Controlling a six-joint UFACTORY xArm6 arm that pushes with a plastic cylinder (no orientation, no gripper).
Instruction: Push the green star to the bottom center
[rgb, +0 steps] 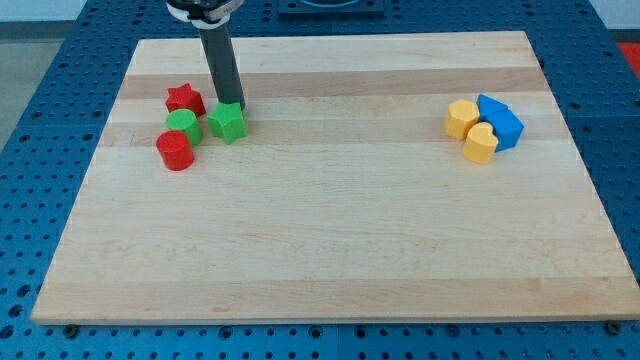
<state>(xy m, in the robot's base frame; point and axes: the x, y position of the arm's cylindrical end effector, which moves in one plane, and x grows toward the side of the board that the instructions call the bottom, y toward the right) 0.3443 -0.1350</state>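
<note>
The green star (228, 122) lies on the wooden board (330, 240) at the upper left. My tip (232, 103) stands right at the star's top edge, touching or nearly touching it. Left of the star are a green round block (183, 124), a red star (184, 98) above it and a red round block (174, 150) below it.
At the view's right is a tight cluster: a yellow hexagon-like block (461, 118), a yellow heart-like block (481, 143), a blue triangle-like block (490, 104) and a blue block (506, 128). The board rests on a blue perforated table.
</note>
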